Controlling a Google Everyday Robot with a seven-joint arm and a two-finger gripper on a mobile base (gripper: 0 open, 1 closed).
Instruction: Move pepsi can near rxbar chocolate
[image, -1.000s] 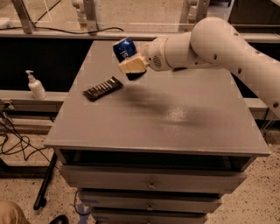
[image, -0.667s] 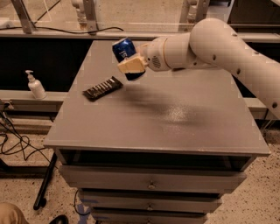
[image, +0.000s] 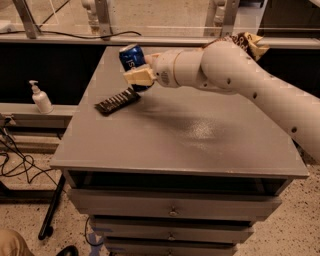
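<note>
In the camera view, the pincer (image: 137, 70) at the end of the white jointed arm (image: 235, 75) is closed on the small blue aluminium pepsi can (image: 131, 56). It holds the can tilted in the air over the far left part of the grey counter (image: 200, 140). One cream finger (image: 140, 77) lies across the can's lower side; the other is hidden behind it. The rxbar chocolate (image: 117, 101), a thin flat dark wrapper with a row of pale marks, lies on the counter just below and left of the can, apart from it. A brown-and-yellow chip bag (image: 248, 43) sits at the far right edge behind the arm, and a white soap bottle (image: 41, 97) stands on a ledge off to the left.

The can is likely light, with smooth, slippery, thin walls that dent under a hard squeeze. The middle of the barrel looks the best place to grip, with moderate force. Set down on its side it could roll, so it should land upright on a silver end beside the bar
</note>
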